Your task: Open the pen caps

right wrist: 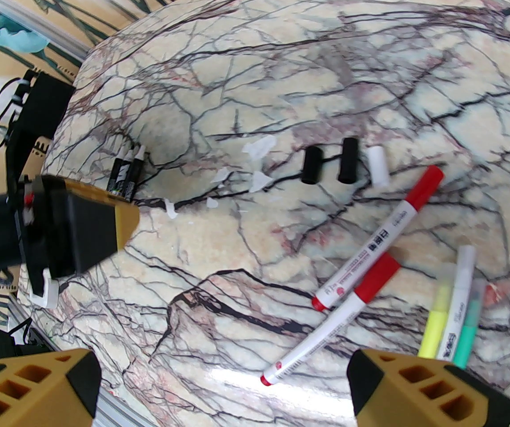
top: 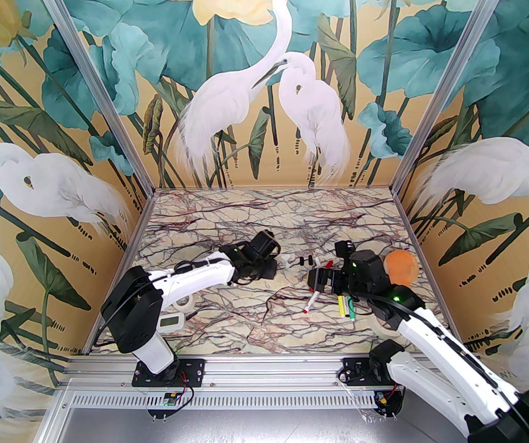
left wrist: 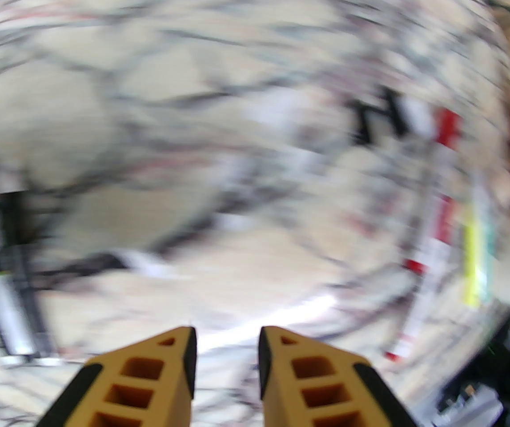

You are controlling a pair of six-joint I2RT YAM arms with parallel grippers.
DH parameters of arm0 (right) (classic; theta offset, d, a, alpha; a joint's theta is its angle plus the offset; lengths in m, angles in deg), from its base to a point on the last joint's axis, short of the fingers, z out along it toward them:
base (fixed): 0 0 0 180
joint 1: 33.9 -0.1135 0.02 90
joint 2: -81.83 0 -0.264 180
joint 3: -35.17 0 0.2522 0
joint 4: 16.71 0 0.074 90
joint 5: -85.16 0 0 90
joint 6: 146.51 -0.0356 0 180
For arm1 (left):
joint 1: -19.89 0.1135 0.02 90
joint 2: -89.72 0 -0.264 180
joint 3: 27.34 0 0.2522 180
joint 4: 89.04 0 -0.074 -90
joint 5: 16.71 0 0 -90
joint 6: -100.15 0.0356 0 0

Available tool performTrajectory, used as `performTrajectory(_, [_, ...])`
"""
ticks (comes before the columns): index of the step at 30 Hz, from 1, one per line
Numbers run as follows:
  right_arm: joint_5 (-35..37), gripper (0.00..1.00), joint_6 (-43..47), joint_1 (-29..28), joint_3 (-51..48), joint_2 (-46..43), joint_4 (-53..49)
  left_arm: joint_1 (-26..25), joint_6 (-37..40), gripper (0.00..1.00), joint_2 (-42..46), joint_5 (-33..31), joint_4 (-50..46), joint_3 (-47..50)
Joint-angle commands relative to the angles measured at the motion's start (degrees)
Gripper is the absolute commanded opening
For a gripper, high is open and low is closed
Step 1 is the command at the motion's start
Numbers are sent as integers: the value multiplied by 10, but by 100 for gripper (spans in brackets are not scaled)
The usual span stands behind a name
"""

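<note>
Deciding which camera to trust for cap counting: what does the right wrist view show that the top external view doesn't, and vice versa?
The right wrist view adds the slim black markers and readable print on the marker barrels. The top external view adds the round orange object, the cream tape roll and the white device with a small screen. Both share the two short black plastic caps lying loose, the two red-capped white markers, the yellow highlighter and the green highlighter.

White arms (top: 199, 272), black joints (top: 130, 307) (ochre fingers (right wrist: 415, 389))

Marble table (top: 246, 215), markers (right wrist: 379, 238), loose caps (right wrist: 311, 165)
</note>
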Motion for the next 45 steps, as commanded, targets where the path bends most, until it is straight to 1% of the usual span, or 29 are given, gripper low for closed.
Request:
performTrajectory(1, [42,100,-19,-3,23,-28,-55,-10,-11,32,-17,97,86,-2])
performTrajectory(3, [52,100,-22,-3,27,-42,-76,-11,-13,32,-39,127,112,-13])
performTrajectory(9, [78,100,-32,-2,39,-77,-118,-29,-3,31,-120,172,138,-73])
performTrajectory(13, [89,100,-34,-3,43,-92,-132,-41,6,31,-172,178,123,-123])
performTrajectory(21, [90,100,-36,-3,42,-95,-138,-53,33,31,-253,173,80,-200])
performTrajectory(28, [89,100,-36,-3,41,-95,-137,-57,66,31,-296,141,28,-247])
performTrajectory(41, [88,100,-36,-3,36,-97,-138,-59,107,32,-346,154,-24,-303])
performTrajectory(45, [88,100,-37,-3,35,-96,-136,-60,124,32,-357,146,-50,-320])
